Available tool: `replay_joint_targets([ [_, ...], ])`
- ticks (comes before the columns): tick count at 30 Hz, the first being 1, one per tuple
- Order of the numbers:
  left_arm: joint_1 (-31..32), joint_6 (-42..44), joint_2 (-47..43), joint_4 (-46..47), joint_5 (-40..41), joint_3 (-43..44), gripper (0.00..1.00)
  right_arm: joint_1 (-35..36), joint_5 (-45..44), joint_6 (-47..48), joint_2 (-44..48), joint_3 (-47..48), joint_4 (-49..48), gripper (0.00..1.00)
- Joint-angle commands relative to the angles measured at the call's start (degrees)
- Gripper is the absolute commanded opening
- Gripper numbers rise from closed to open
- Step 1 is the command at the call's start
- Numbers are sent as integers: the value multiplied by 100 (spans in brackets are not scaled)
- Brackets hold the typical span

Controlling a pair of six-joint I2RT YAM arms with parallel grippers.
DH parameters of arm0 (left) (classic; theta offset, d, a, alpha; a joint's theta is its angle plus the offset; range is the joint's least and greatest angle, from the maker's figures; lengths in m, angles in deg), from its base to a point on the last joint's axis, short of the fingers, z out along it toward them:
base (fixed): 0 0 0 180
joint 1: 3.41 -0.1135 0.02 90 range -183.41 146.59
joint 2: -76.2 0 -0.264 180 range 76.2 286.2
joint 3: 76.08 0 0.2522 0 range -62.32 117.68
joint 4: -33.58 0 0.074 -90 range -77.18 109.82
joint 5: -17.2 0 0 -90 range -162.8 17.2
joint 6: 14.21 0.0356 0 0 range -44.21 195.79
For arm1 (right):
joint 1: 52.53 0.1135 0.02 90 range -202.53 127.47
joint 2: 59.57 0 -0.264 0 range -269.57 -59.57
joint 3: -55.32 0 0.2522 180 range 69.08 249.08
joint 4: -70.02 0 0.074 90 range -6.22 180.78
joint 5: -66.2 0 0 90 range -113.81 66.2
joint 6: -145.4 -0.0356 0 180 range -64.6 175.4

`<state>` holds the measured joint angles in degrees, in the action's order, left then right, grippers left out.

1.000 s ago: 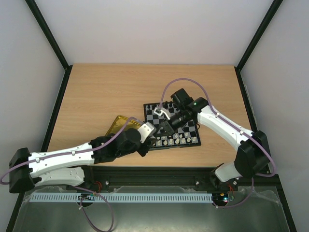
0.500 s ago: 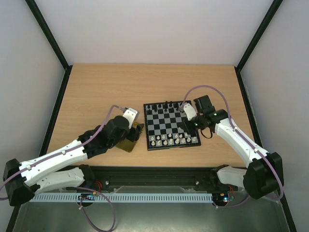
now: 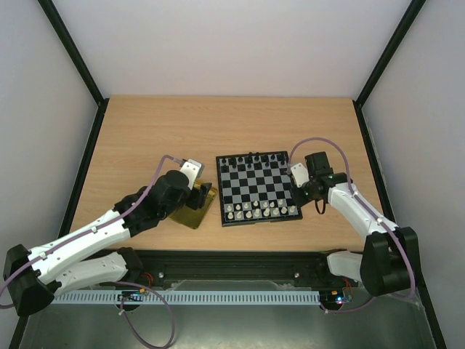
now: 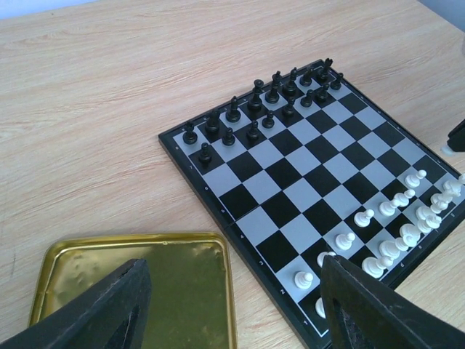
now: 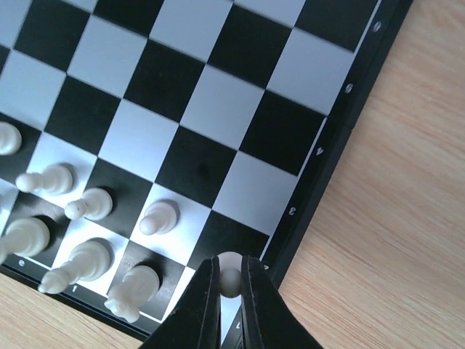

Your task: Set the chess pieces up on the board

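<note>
Top external, right end effector (image 3: 296, 174) shifted to board (image 3: 254, 186) edge, pinching pawn (image 5: 230, 280)

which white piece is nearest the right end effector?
The white piece at the rim of the board, inside the right end effector; the rest stand free.

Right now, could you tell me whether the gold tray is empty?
Empty as far as shown: the gold tray shows a bare floor in the left wrist view; its near edge is hidden.
</note>
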<state>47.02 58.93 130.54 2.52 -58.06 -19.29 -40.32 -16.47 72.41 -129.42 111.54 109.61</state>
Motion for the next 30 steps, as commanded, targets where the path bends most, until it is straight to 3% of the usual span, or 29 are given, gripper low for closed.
replay_joint_targets([
  [1, -43, 78, -48, 25, -44, -69, 66, -22, 139, 346, -184, -196, -10, 6],
  [30, -130, 44, 2, 25, -130, -77, 66, -19, 224, 399, -707, -326, -205, 8],
])
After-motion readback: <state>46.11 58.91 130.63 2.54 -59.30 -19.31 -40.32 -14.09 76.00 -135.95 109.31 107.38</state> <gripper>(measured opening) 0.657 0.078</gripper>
